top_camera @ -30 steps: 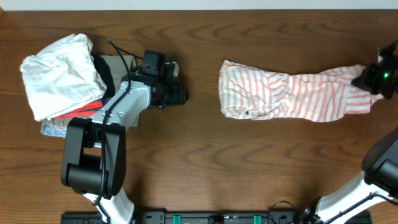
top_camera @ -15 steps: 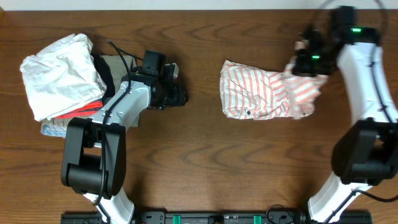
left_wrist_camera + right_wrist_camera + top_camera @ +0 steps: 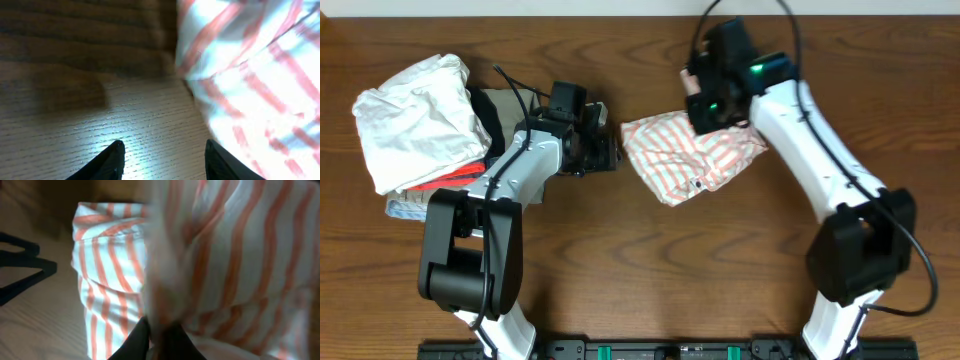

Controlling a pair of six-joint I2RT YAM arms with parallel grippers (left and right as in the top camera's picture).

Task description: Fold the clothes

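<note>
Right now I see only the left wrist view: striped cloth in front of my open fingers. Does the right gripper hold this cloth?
Observer: Yes. In the right wrist view the right gripper pinches a fold of the striped shirt between its fingers.
Operator: Is the shirt flat on the table?
Observer: No. From overhead it lies bunched in a heap at the middle of the table, with the right gripper at its far edge.
Operator: Is anything behind my arm?
Observer: A white garment tops a pile of other clothes at the table's left end.
</note>
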